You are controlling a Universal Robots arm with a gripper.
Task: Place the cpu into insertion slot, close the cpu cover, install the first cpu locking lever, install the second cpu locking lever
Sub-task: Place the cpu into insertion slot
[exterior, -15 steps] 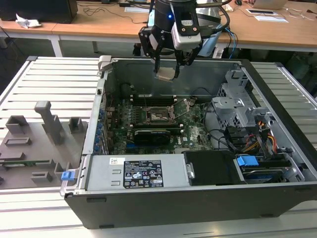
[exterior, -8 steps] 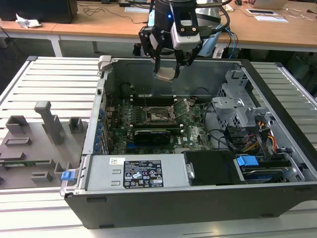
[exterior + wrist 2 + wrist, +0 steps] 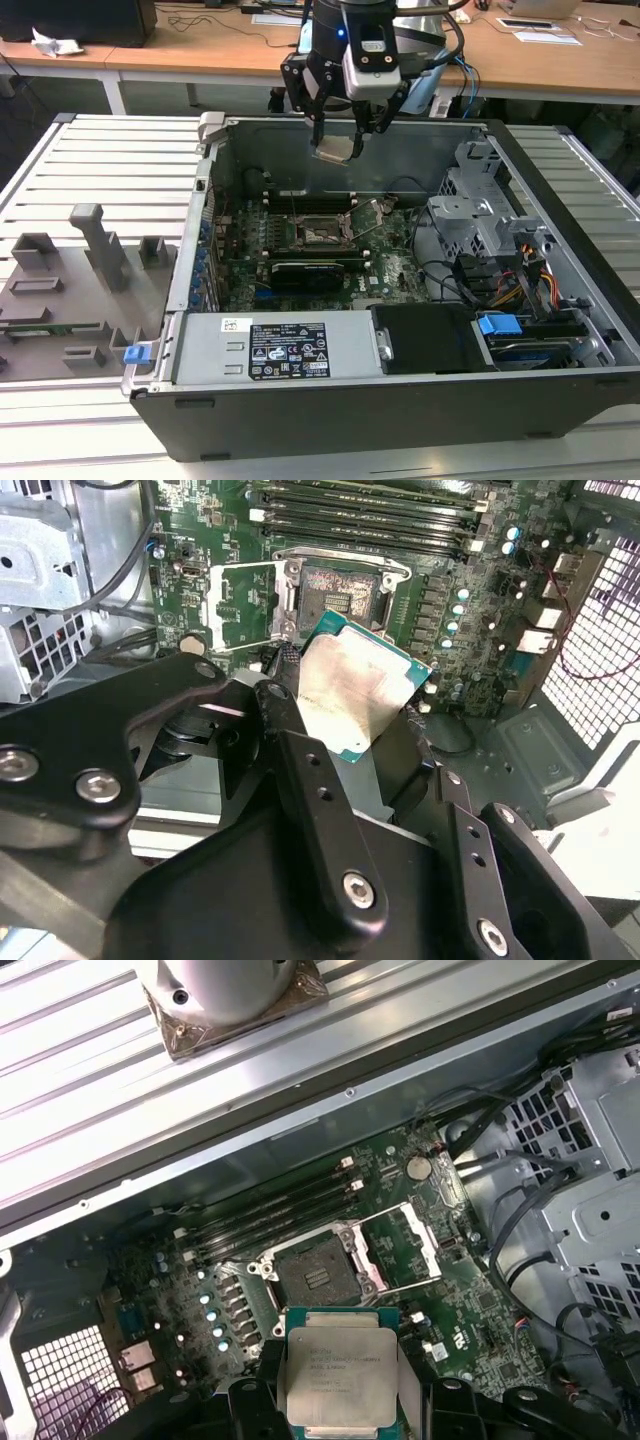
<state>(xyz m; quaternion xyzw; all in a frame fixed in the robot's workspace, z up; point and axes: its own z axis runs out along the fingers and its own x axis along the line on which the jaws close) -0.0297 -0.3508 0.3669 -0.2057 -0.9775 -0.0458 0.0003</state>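
Silver-grey cpu point(image 3: 340, 1372) w/ green rim, black claw point(image 3: 337, 138), green mobo point(image 3: 472, 1292), dark pin-grid insertion slot point(image 3: 315, 1278)

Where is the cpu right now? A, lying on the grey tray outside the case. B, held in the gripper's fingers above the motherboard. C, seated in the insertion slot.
B: the cpu is clamped between the fingers of the gripper, up off the insertion slot, whose dark pin grid lies bare.

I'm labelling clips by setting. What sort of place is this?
Probably a robotics lab or workshop: an open black desktop computer case on a ribbed aluminium table, wooden desks behind, and a gripper holding a silver-topped square cpu.
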